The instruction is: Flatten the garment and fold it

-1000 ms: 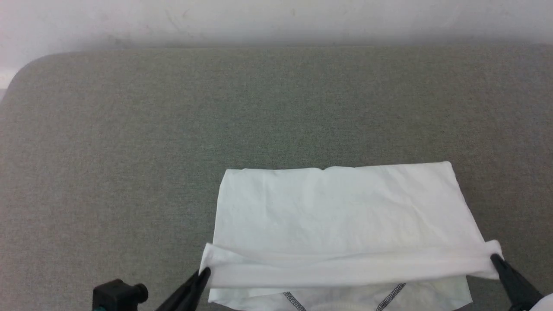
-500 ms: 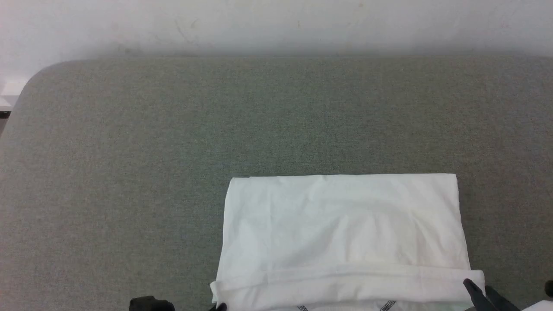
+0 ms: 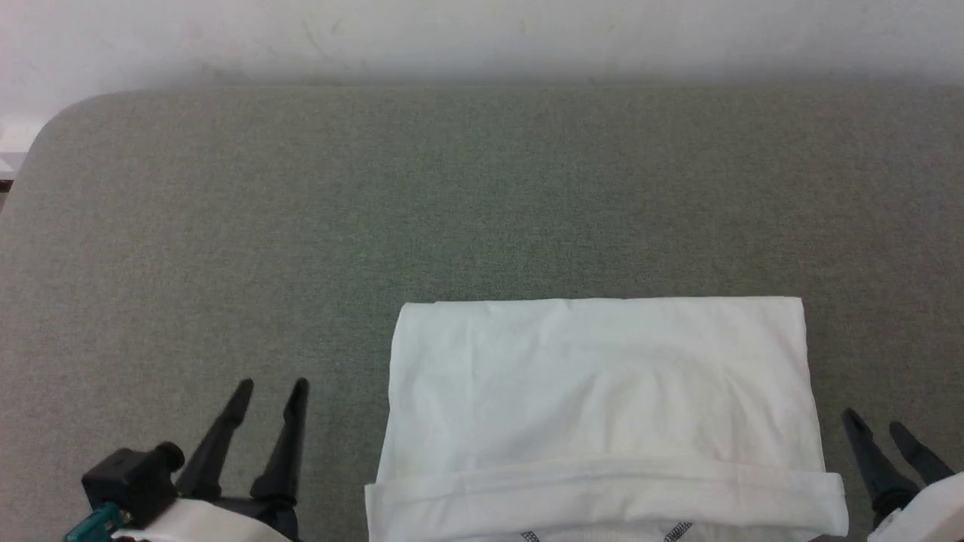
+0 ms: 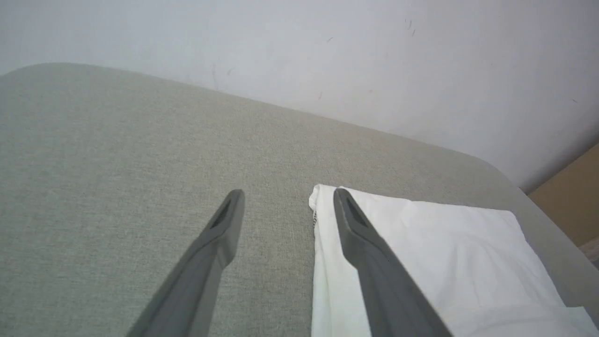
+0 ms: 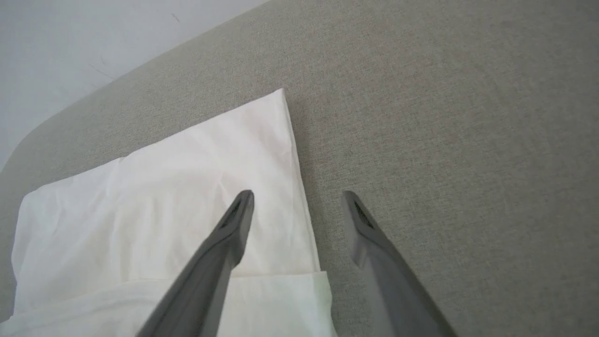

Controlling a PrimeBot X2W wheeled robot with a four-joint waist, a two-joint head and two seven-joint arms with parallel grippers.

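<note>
Plain indoor workspace, kind unclear. A grey-green woven-fabric surface with rounded corners (image 3: pixel 482 188) abuts a scuffed white wall (image 3: pixel 482 38).

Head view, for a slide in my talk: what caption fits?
Folded white T-shirt on a grey fabric surface, with the open left gripper and open right gripper at either side.

The white T-shirt (image 3: pixel 602 384) lies folded into a flat, neat rectangle in the lower centre-right of the head view, on the grey fabric bench (image 3: pixel 226 226). Its thin cloth shows faint creases. Along the bottom edge a narrower band of fabric is doubled over the top layer. Below that band, short bits of dark zigzag stitching show at the frame's bottom.
</note>
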